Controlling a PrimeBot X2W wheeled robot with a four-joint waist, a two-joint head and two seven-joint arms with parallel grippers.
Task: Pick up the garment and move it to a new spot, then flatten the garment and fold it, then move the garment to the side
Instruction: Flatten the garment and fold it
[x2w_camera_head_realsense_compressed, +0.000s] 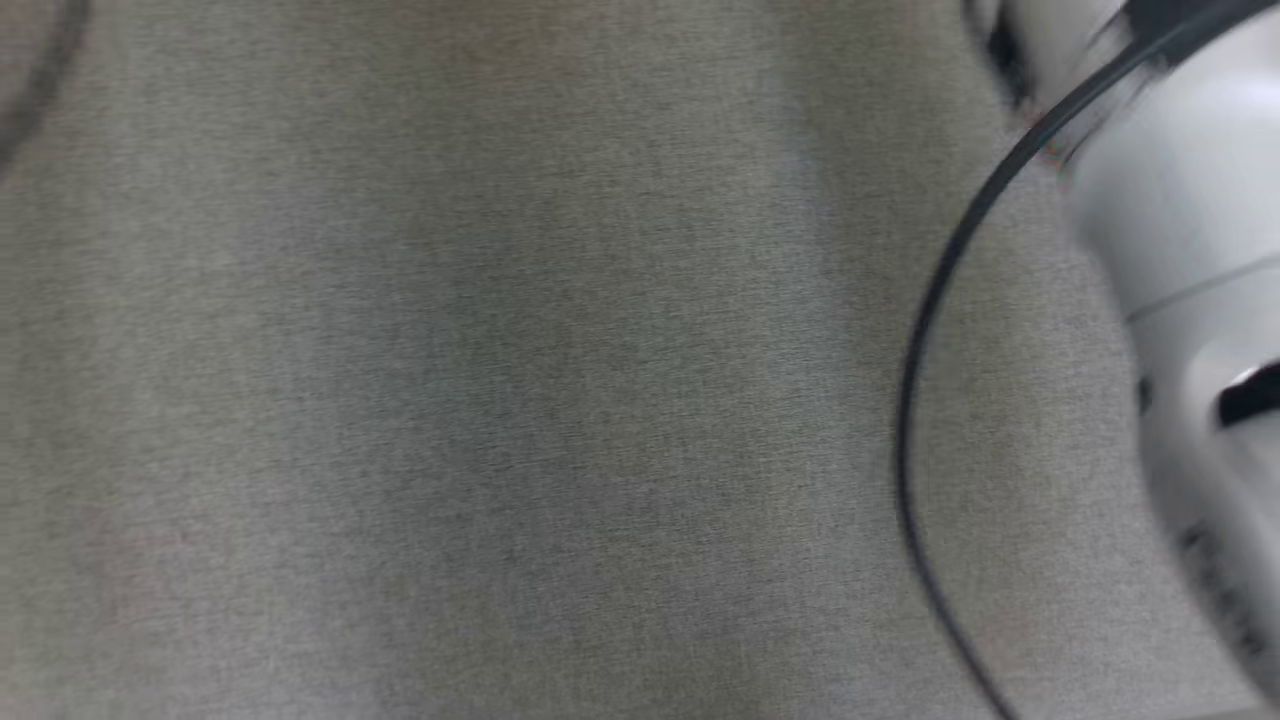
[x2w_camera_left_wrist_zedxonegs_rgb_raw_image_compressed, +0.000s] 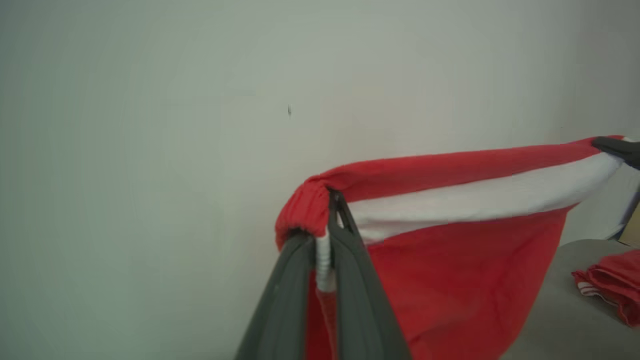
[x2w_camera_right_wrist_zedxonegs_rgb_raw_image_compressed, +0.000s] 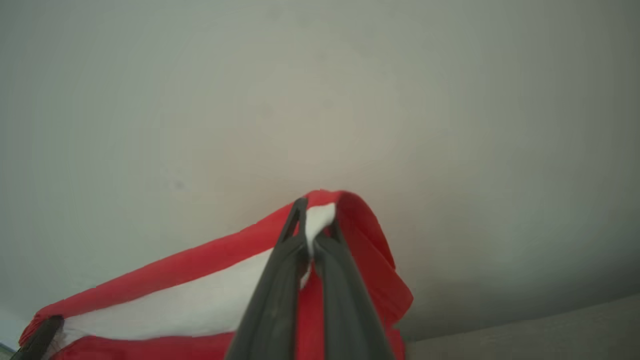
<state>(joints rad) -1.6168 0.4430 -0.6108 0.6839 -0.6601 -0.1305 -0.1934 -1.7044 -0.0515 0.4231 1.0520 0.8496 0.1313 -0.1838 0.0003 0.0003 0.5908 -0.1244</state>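
Head view: a blurred grey desk (x2w_camera_head_realsense_compressed: 500, 400) is being shown, with a pale forearm (x2w_camera_head_realsense_compressed: 1190, 220) and a black cable (x2w_camera_head_realsense_compressed: 930, 330) at its right.

Left wrist view: the fingers of the left gripper (x2w_camera_left_wrist_zedxonegs_rgb_raw_image_compressed: 336, 200) are being pressed shut on one gathered corner of the red, white-banded garment (x2w_camera_left_wrist_zedxonegs_rgb_raw_image_compressed: 450, 270), which is being held in the air. A red heap (x2w_camera_left_wrist_zedxonegs_rgb_raw_image_compressed: 610, 290) is lying on the desk at the right.

Right wrist view: the right gripper (x2w_camera_right_wrist_zedxonegs_rgb_raw_image_compressed: 315, 215) is being clamped on the opposite corner.

The carrying step is judged in hand. Lowering onto bare desk, cloth taut, is being called for next.
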